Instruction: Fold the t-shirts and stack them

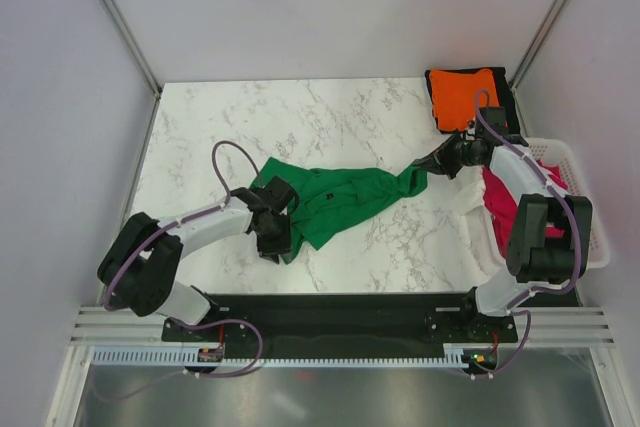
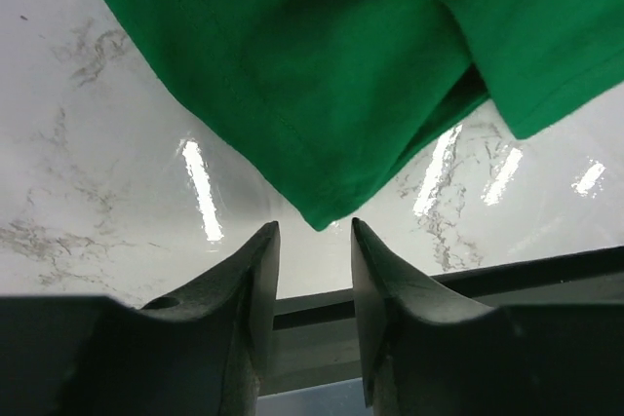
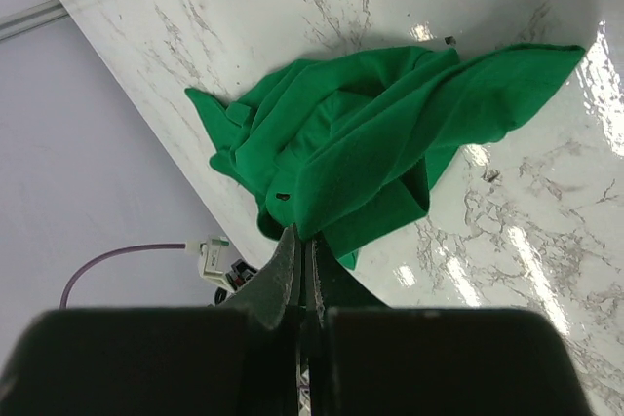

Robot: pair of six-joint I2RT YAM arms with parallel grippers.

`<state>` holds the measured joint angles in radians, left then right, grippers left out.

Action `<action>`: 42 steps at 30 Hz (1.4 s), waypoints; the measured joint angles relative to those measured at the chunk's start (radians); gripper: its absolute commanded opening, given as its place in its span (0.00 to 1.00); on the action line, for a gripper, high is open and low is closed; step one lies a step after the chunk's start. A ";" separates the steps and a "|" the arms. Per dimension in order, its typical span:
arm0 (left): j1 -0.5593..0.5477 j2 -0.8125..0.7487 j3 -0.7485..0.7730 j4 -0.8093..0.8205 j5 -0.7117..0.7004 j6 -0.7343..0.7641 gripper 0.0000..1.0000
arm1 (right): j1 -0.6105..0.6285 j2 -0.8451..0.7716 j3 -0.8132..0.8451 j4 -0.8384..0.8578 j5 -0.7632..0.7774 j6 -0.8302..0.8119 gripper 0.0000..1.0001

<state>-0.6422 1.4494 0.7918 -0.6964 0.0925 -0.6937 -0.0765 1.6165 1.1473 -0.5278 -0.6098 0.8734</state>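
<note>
A bright green t-shirt [image 1: 340, 202] lies crumpled and stretched across the middle of the table. My right gripper [image 1: 425, 165] is shut on its right end, and in the right wrist view the green cloth [image 3: 370, 143] bunches out from my closed jaws [image 3: 302, 236]. At the shirt's near left corner my left gripper [image 1: 279, 249] stands open. In the left wrist view that corner of the green shirt [image 2: 322, 65] ends just beyond the gripper [image 2: 314, 226], with nothing between the jaws. A folded orange t-shirt [image 1: 462, 95] rests on a black one [image 1: 508, 89] at the back right.
A white slotted basket [image 1: 585, 197] stands at the right edge, with a crimson red t-shirt [image 1: 500, 202] and a white t-shirt [image 1: 470, 209] spilling over its left side. Grey walls close in the table on the left, back and right. A black rail runs along the near edge.
</note>
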 measured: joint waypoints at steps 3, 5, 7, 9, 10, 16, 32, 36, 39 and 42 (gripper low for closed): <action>-0.005 0.032 0.000 0.006 -0.013 -0.002 0.40 | 0.000 0.000 -0.015 -0.002 -0.004 -0.008 0.00; -0.008 0.043 0.001 0.014 -0.014 -0.002 0.37 | 0.000 0.000 -0.019 -0.001 -0.007 -0.012 0.00; -0.014 0.058 0.004 0.019 -0.019 -0.002 0.37 | 0.000 0.000 -0.021 -0.002 -0.007 -0.015 0.00; -0.020 0.067 0.011 0.018 -0.027 -0.002 0.36 | 0.000 0.000 -0.023 -0.001 -0.007 -0.016 0.00; -0.023 0.069 0.013 0.018 -0.032 -0.002 0.35 | 0.000 0.000 -0.024 -0.001 -0.007 -0.018 0.00; -0.039 0.096 0.039 0.000 -0.049 -0.001 0.28 | 0.000 -0.001 -0.031 0.001 -0.008 -0.025 0.00; -0.094 0.071 0.117 -0.045 -0.122 0.002 0.02 | -0.005 -0.063 -0.061 0.002 -0.042 -0.024 0.00; -0.094 -0.089 0.383 -0.232 -0.183 0.004 0.02 | -0.011 -0.136 -0.031 -0.027 -0.020 -0.001 0.00; -0.089 -0.131 0.721 -0.304 -0.270 0.025 0.02 | -0.011 -0.172 0.061 -0.068 0.051 0.011 0.00; -0.034 -0.133 1.036 -0.385 -0.326 0.069 0.02 | -0.022 -0.158 0.240 -0.098 0.114 0.013 0.00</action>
<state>-0.6765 1.3167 1.8278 -1.0813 -0.2337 -0.6247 -0.0982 1.4582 1.3876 -0.6258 -0.4953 0.8860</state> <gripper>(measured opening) 0.029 0.011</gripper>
